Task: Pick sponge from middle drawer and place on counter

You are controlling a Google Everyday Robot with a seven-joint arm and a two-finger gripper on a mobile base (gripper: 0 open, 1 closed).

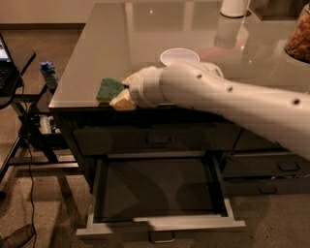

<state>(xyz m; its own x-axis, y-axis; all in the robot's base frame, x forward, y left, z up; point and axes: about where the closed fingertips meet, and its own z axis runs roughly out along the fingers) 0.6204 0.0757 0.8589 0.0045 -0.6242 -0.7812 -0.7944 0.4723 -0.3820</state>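
The sponge (109, 89), green face up, is held at the front left edge of the counter (121, 43), just over its surface. My gripper (118, 93) is shut on the sponge, with pale fingers (122, 101) showing beside it. My white arm (227, 99) reaches in from the right across the counter's front. The middle drawer (160, 225) stands pulled open below, its dark interior showing nothing inside.
A white bowl (179, 56) sits on the counter behind my arm. A white container (235, 7) stands at the back and a jar (299, 36) at the far right. A small black side table (17, 72) and a blue object (48, 72) are at the left.
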